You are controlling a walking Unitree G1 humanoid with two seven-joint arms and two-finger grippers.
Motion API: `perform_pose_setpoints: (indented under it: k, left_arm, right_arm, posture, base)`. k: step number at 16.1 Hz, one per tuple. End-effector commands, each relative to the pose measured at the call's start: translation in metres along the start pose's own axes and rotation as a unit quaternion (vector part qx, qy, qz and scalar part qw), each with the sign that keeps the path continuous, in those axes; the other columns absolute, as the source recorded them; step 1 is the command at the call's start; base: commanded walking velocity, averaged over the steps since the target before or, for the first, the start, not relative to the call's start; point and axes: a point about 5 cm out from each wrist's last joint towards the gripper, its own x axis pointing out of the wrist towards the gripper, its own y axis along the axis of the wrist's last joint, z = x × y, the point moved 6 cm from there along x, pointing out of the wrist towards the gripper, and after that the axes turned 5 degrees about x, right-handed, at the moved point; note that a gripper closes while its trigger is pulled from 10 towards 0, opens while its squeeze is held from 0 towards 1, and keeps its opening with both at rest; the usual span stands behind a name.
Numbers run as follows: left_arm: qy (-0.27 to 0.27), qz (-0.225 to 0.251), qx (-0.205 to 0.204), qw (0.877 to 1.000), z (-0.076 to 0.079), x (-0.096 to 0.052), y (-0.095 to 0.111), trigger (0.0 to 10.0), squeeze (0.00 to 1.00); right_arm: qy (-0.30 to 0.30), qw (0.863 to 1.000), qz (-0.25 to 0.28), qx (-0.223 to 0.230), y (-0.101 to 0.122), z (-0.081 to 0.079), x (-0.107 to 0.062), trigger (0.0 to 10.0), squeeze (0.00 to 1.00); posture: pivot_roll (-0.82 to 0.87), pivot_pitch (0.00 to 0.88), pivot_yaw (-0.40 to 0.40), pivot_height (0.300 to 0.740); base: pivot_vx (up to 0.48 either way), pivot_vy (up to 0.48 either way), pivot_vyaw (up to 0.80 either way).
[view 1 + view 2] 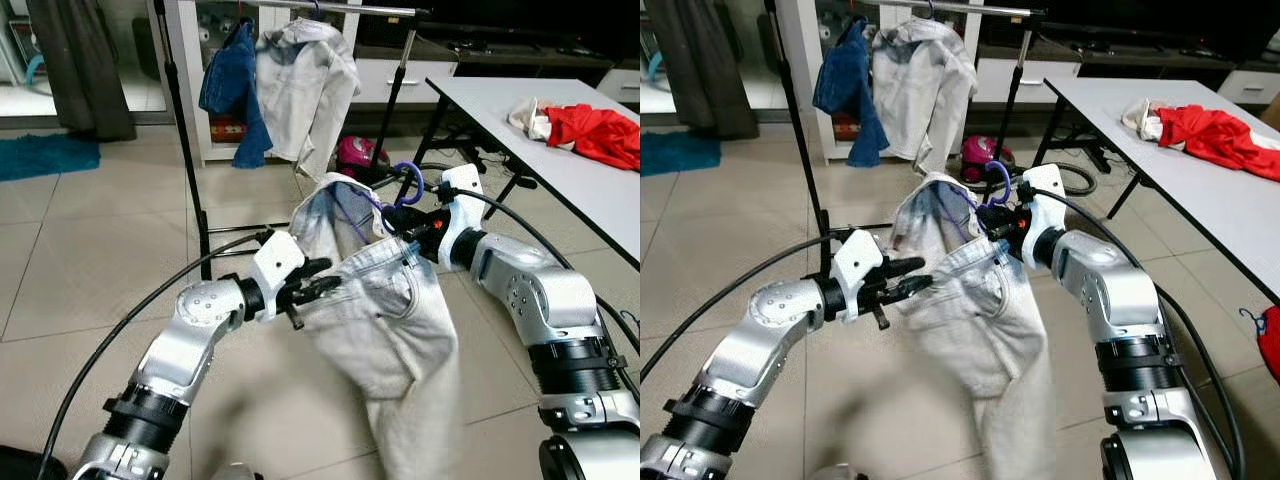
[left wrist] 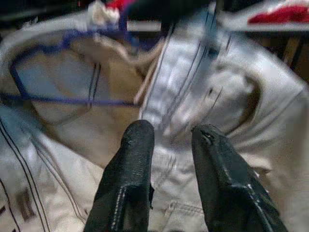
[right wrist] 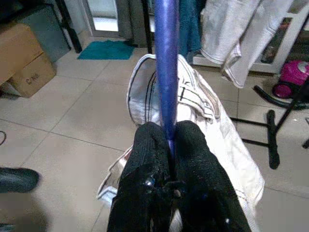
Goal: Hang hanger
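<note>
— Where's the hanger [image 1: 402, 186] right now?

— In the right end effector [image 1: 408, 226]. Its two black fingers [image 3: 190, 159] are pressed together on the blue bar, which runs straight out from between the fingertips in the right wrist view. The hook curls up just above that end effector, out in front of the robot and over the tiled floor [image 1: 90, 260].

— And the pale jeans [image 1: 385, 330]?

— They hang from the hanger, waistband up by the right end effector, legs dropping down between the two arms toward the floor.

— What about the left end effector [image 1: 318, 284]?

— It sits at the near side of the waistband, fingers [image 2: 130, 169] parted by a narrow gap. The denim lies right beyond the fingertips; whether they touch it, I can't tell. In the left wrist view the blue wire of the hanger shows inside the waist opening, past the tips.

— How far is the clothes rack [image 1: 185, 150]?

— Well beyond both arms. A blue garment [image 1: 232, 90] and a pale jacket [image 1: 310, 85] hang on its rail.

— Anything on the right?

— A white desk [image 1: 560, 150] with a red cloth [image 1: 598, 133] lying on it, well apart from the hanger.
</note>
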Motion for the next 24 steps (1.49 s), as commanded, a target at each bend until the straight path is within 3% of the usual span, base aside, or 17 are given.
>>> perform_pose_setpoints:
  k: [1, 2, 3, 6, 7, 9, 11, 12, 13, 18, 24]
  left_arm:
    - [0.012, 0.023, -0.005, 1.0, -0.002, -0.001, 0.01, 10.0, 1.0]
    - [0.043, 0.032, -0.015, 0.998, -0.01, -0.005, 0.015, 10.0, 1.0]
    - [0.079, 0.035, -0.029, 0.996, -0.019, -0.012, 0.017, 10.0, 0.0]
    - [0.181, 0.047, -0.036, 0.982, -0.038, -0.038, 0.022, 10.0, 0.0]
    - [0.229, 0.025, -0.046, 0.972, -0.046, -0.05, 0.014, 10.0, 0.0]
    - [0.305, 0.01, -0.061, 0.95, -0.055, -0.072, 0.001, 10.0, 0.0]
    - [0.317, -0.014, -0.037, 0.948, -0.051, -0.077, -0.004, 10.0, 0.0]
    - [0.357, -0.018, -0.046, 0.933, -0.054, -0.083, -0.006, 10.0, 0.0]
    - [0.364, -0.019, -0.044, 0.93, -0.055, -0.083, -0.006, 10.0, 0.0]
    - [0.369, -0.019, -0.039, 0.928, -0.054, -0.079, -0.002, 10.0, 0.0]
    - [0.369, -0.016, -0.043, 0.928, -0.058, -0.08, -0.001, 10.0, 0.0]
  right_arm:
    - [-0.011, 0.999, 0.031, -0.02, 0.015, 0.003, -0.006, 0.0, 0.0]
    - [-0.018, 0.999, 0.034, -0.013, 0.013, 0.005, -0.008, 0.0, 0.0]
    - [-0.033, 0.999, 0.041, -0.01, 0.01, 0.007, -0.011, 0.0, 0.0]
    - [-0.105, 0.993, 0.058, -0.012, 0.001, 0.023, -0.021, 0.0, 0.0]
    - [-0.129, 0.989, 0.067, -0.009, -0.004, 0.027, -0.025, 10.0, 0.0]
    - [-0.168, 0.982, 0.084, 0.005, -0.013, 0.028, -0.034, 10.0, 0.0]
    - [-0.226, 0.969, 0.101, -0.013, -0.017, 0.033, -0.041, 10.0, 0.0]
    - [-0.252, 0.961, 0.11, -0.008, -0.027, 0.029, -0.046, 10.0, 0.0]
    - [-0.258, 0.959, 0.12, 0.002, -0.03, 0.028, -0.047, 10.0, 0.0]
    - [-0.263, 0.949, 0.165, 0.055, -0.024, 0.029, -0.048, 10.0, 0.0]
    - [-0.244, 0.95, 0.179, 0.076, -0.014, 0.024, -0.041, 10.0, 0.0]
  posture:
    - [0.06, 0.0, -0.08, 0.74]
    - [0.06, 0.0, -0.075, 0.74]
    - [0.06, 0.0, -0.07, 0.74]
    - [0.06, 0.0, -0.068, 0.74]
    - [0.07, 0.0, -0.076, 0.74]
    - [0.08, 0.0, -0.093, 0.74]
    - [0.09, 0.0, -0.1, 0.74]
    - [0.09, 0.0, -0.097, 0.74]
    - [0.09, 0.0, -0.087, 0.74]
    - [0.09, 0.0, -0.088, 0.74]
    - [0.09, 0.0, -0.073, 0.74]
  base:
    - [0.0, 0.0, 0.0]
    - [0.0, 0.0, 0.0]
    - [0.0, 0.0, 0.0]
    - [0.0, 0.0, 0.0]
    - [0.0, 0.0, 0.0]
    - [0.0, 0.0, 0.0]
    - [0.0, 0.0, 0.0]
    - [0.24, 0.0, 0.0]
    - [0.247, 0.0, 0.0]
    - [0.286, 0.0, 0.0]
    - [0.344, 0.0, 0.0]
